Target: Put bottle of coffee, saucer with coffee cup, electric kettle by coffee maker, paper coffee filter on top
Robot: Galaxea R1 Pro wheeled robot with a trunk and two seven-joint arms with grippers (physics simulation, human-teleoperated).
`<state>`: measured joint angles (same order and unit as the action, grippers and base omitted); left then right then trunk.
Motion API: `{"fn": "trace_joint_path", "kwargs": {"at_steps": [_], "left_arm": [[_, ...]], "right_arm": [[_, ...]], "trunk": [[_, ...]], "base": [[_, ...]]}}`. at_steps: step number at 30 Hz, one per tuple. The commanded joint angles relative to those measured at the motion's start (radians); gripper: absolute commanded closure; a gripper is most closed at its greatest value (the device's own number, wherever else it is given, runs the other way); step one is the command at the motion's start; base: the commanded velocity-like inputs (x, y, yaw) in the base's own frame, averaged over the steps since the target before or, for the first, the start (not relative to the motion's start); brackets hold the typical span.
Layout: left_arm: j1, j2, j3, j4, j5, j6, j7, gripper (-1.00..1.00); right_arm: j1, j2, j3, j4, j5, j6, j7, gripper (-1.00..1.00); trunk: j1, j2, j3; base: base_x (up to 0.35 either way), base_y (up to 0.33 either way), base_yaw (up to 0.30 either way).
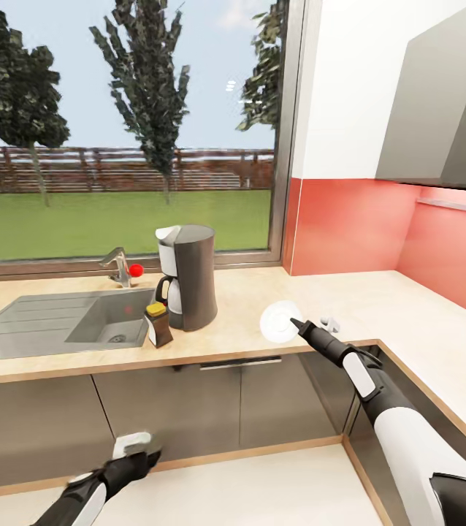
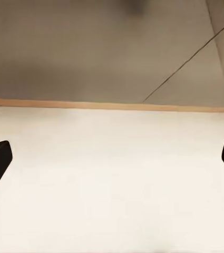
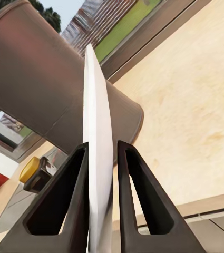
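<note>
Right pincer (image 1: 296, 322) clamps the saucer (image 1: 280, 320) on edge, ready to lay at the coffee maker's (image 1: 189, 276) 3 o'clock; left pincer (image 1: 136, 447) wide, idle.

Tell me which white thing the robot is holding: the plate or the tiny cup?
The saucer. The right gripper has its fingers pinching the plate's rim, holding it tilted above the countertop. The coffee cup is not in either gripper.

I'm facing a big window (image 1: 127, 131) — trees, fence, lawn outside. Red backsplash (image 1: 350, 226), grey upper cabinet (image 1: 445, 102), steel sink (image 1: 50, 325) — pale floor (image 1: 262, 489) below
</note>
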<state>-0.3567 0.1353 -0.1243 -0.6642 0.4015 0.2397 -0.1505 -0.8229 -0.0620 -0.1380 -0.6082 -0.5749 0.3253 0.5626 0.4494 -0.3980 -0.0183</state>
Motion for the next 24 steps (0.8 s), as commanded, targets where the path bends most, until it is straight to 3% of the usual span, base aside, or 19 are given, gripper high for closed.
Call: {"fn": "trace_joint_path", "kwargs": {"at_steps": [1, 7, 13, 17, 20, 24], "left_arm": [[0.0, 0.001, -0.014, 0.01, -0.012, 0.002, 0.038, -1.0], [0.002, -0.001, -0.037, 0.09, -0.097, -0.001, 0.192, -1.0], [0.002, 0.0, -0.041, 0.176, -0.116, 0.001, 0.326, -1.0], [0.002, 0.001, -0.043, 0.192, -0.117, 0.006, 0.328, -1.0], [0.001, 0.002, -0.045, 0.246, -0.163, 0.008, 0.328, -1.0], [0.001, 0.006, -0.047, 0.335, -0.175, 0.009, 0.328, -1.0]], "right_arm": [[-0.001, 0.0, -0.004, 0.0, -0.01, 0.01, 0.004, 1.0], [-0.001, -0.001, -0.006, 0.001, -0.012, 0.011, 0.003, 1.0], [-0.001, 0.006, -0.005, 0.01, -0.012, 0.011, 0.002, 1.0], [-0.001, 0.014, -0.005, 0.011, -0.011, 0.011, 0.002, 1.0], [-0.001, 0.017, -0.005, 0.013, -0.01, 0.011, 0.002, 1.0], [-0.001, 0.018, -0.006, 0.014, -0.01, 0.011, 0.002, 1.0]], "trunk": [[0.001, -0.002, -0.002], [0.001, -0.002, -0.002], [0.001, -0.002, -0.002], [0.001, -0.002, -0.002], [0.001, -0.002, -0.002], [0.001, -0.002, -0.002]], "base": [[0.0, 0.0, 0.0], [0.0, 0.0, 0.0], [0.0, 0.0, 0.041], [0.0, 0.0, 0.258], [0.0, 0.0, 0.274], [0.0, 0.0, 0.276]]}}
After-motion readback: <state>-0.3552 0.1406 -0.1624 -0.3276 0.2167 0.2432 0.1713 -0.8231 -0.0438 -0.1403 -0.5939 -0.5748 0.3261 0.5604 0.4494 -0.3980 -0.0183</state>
